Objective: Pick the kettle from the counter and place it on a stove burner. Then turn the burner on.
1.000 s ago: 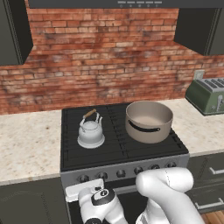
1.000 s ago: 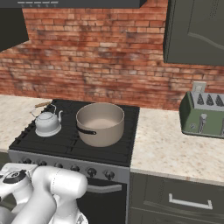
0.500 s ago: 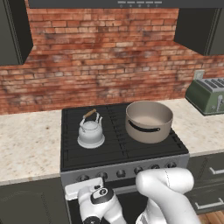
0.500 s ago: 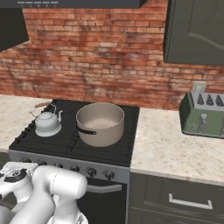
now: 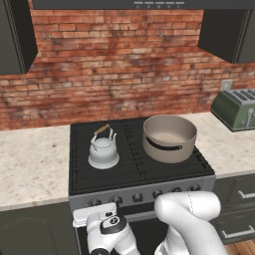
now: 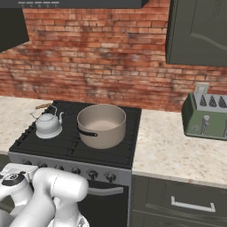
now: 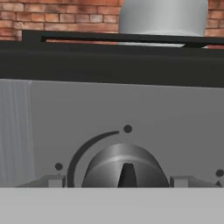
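The small silvery kettle [image 5: 103, 149] [image 6: 48, 125] with its tan handle stands upright on the left stove burner [image 5: 82, 144] of the black cooktop, off the beige counter [image 5: 30, 159]. My gripper [image 7: 118, 180] is low in front of the stove's control panel. Its two fingertips [image 7: 54, 180] flank a dark round knob [image 7: 124, 164], with a small gap showing on the left side. The knob's pointer points straight up. Above the panel, the kettle's grey base [image 7: 162, 19] shows over the grate edge. My wrist [image 5: 110, 225] sits below the left knobs.
A large beige pot [image 5: 169, 137] [image 6: 101, 124] with a dark handle fills the right side of the cooktop. A green toaster [image 5: 236, 109] [image 6: 206, 116] stands on the counter at right. A row of knobs [image 5: 137, 197] runs along the stove front. Brick wall behind.
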